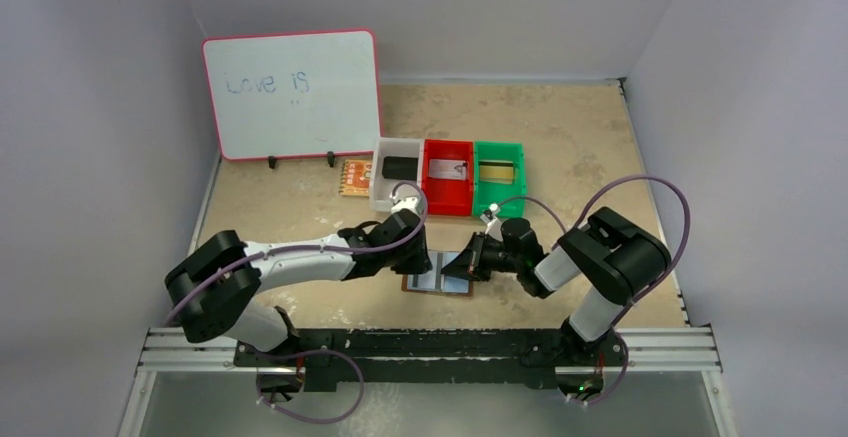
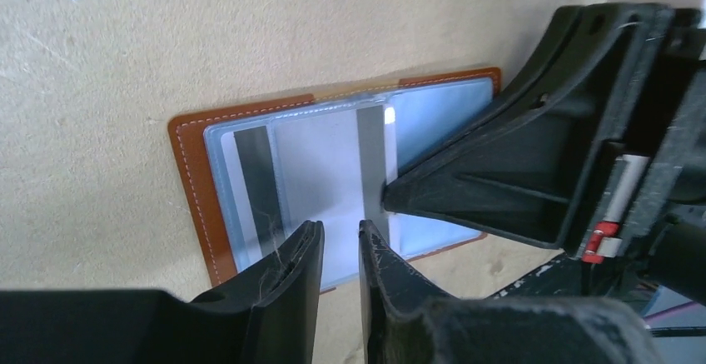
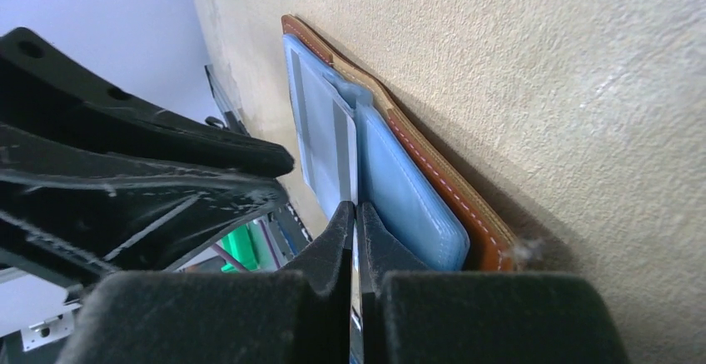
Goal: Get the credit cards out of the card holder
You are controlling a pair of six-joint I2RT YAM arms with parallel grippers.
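Where holder (image 1: 438,279) lies: open flat on table (image 1: 560,147), between both grippers.
Card (image 2: 320,164): tucked in holder.
Left gripper (image 2: 340,231): jaws slightly apart, over card.
Right gripper (image 3: 356,211): jaws together, tips at holder's middle.

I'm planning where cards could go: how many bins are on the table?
3, in a row at mid-table: white bin leftmost, red bin in the middle, green bin rightmost. None appears hidden.
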